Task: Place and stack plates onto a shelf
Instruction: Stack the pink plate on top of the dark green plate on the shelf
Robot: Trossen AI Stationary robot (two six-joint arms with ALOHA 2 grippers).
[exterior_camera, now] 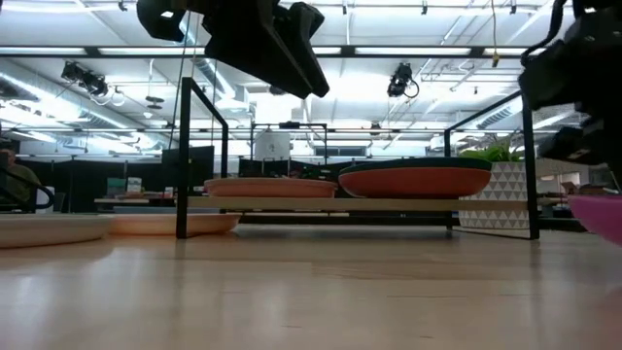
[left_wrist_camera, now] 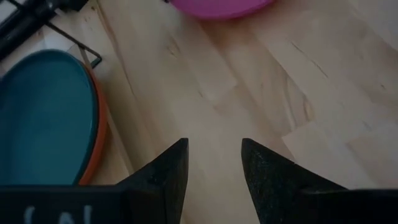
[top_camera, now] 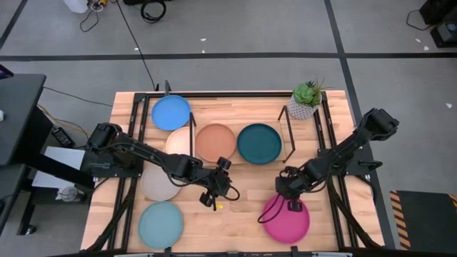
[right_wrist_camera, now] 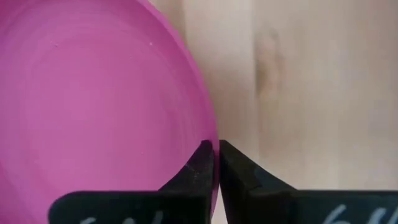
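Observation:
The magenta plate (top_camera: pixel 285 220) is near the table's front right, and my right gripper (top_camera: pixel 290 203) is shut on its rim. My left gripper (top_camera: pixel 213 200) hovers open over bare wood at the table's middle front, holding nothing (left_wrist_camera: pixel 212 163). The shelf (exterior_camera: pixel 321 205) carries the salmon plate (top_camera: pixel 216 141) and the dark teal plate (top_camera: pixel 259 143), which lies on the orange one (exterior_camera: pixel 413 183). Flat on the table's left are the bright blue (top_camera: pixel 171 112), cream (top_camera: pixel 177 140), grey (top_camera: pixel 157 183) and light teal (top_camera: pixel 160 224) plates. My right gripper pinches the magenta plate's rim (right_wrist_camera: pixel 210 127) between its two fingers, one fingertip (right_wrist_camera: pixel 200 163) over the inner face and the other outside the edge. It comes from above, slanting in from the table's far right. In the low view the plate (exterior_camera: pixel 598 216) shows raised off the table.
A potted plant (top_camera: pixel 305 99) stands at the far right, beside the shelf's right wire frame (top_camera: pixel 285 134). Black rails (top_camera: pixel 136 121) run along the tabletop's left and right sides. A small yellow scrap (top_camera: pixel 219 207) lies by the left gripper. Bare wood lies in front of the shelf.

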